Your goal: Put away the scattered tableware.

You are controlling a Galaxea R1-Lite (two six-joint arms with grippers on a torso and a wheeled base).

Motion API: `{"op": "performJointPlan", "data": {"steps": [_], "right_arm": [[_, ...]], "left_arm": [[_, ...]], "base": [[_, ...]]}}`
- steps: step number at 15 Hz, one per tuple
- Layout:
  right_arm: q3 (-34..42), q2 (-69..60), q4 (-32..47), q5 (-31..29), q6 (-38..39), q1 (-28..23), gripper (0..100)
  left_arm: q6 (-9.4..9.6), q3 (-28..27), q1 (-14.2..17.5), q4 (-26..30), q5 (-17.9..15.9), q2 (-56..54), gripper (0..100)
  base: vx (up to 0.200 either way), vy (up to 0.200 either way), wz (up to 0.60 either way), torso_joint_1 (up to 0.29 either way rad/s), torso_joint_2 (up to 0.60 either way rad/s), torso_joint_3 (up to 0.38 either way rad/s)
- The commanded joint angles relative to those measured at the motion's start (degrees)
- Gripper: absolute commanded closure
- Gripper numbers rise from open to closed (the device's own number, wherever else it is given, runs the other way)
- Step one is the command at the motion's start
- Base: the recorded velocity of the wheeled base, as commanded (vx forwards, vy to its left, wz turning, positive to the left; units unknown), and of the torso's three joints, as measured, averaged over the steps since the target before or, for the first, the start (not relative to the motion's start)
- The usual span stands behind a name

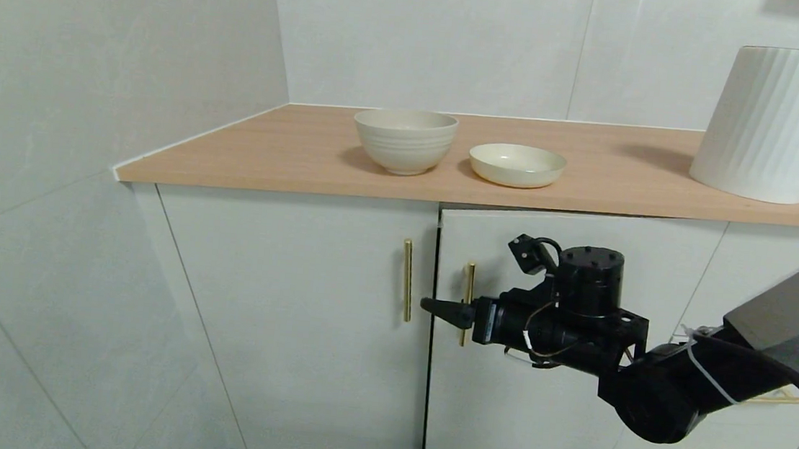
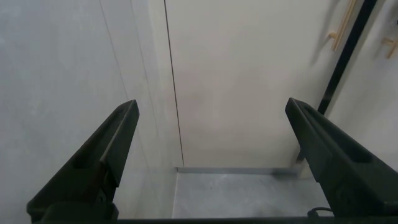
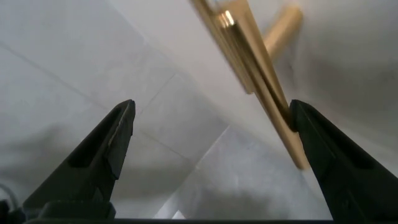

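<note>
Your bowl (image 1: 405, 140) and dish (image 1: 517, 164) sit side by side on the counter (image 1: 290, 150), near its front edge, bowl on the left. Both are well above your right gripper (image 1: 444, 309) (image 3: 211, 109). It is down at the right door's gold handle (image 1: 470, 278) (image 3: 249, 62). Its fingers are apart and the handle runs between them, close to one finger. You cannot tell if they touch. A dark gap shows between that door and the left door (image 1: 290, 316).

Your left gripper (image 2: 211, 109) is spread wide too, low down, facing the left door.

You can see the dish's bare inside. You cannot see the bowl's bottom. A tall white tub (image 1: 777, 120) stands far right on the counter, and you cannot see into it.
</note>
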State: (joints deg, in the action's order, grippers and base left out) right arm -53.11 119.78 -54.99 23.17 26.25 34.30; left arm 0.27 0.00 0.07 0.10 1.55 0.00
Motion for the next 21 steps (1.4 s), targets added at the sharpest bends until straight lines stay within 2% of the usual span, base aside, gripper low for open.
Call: {"op": "performJointPlan", "data": {"steps": [1,9,12,15,17,18,19,20,21], "right_arm": [[4.4,-5.1,-0.2,3.8,0.0,0.0,0],[19.7,-17.2,-0.5,10.2,-0.3,0.0,0],[25.3,-19.5,-4.6,10.8,-0.1,0.0,0],[27.3,-19.4,-7.1,10.8,-0.1,0.0,0],[27.6,-19.5,-7.1,10.8,-0.1,0.0,0],[27.6,-19.7,-7.1,10.8,-0.1,0.0,0],[27.7,-19.9,-7.1,10.8,-0.1,0.0,0],[28.0,-20.1,-7.1,10.8,-0.1,0.0,0],[28.1,-20.1,-7.1,10.8,-0.2,0.0,0]], "left_arm": [[0.0,0.0,0.0,0.0,0.0,0.0,0],[0.0,0.0,0.0,0.0,0.0,0.0,0],[-0.44,0.0,0.0,0.0,0.0,0.0,0],[-0.44,0.0,0.0,-0.3,0.3,0.0,0],[-0.53,-3.6,0.0,-1.4,-1.0,0.0,0],[-0.53,-6.0,-0.1,-0.4,-4.0,0.1,0],[-0.8,-9.1,-0.2,3.1,-10.9,0.8,0],[-2.03,-11.6,-0.4,6.5,-16.1,2.4,0],[-6.42,-16.7,-0.6,10.6,-26.0,6.2,0]], "base": [[0.0,0.0,0.0,0.0,0.0,0.0],[0.0,0.0,0.0,0.0,0.0,0.0],[0.0,0.0,0.0,0.0,0.0,0.0],[0.0,0.0,0.0,0.0,0.0,0.0],[0.0,0.0,0.0,0.0,0.0,0.0],[0.0,0.0,0.0,0.0,0.0,0.0],[0.0,0.0,0.0,0.0,0.0,0.0],[0.0,0.0,0.0,0.0,0.0,0.0],[0.0,0.0,0.0,0.0,0.0,0.0]]}}
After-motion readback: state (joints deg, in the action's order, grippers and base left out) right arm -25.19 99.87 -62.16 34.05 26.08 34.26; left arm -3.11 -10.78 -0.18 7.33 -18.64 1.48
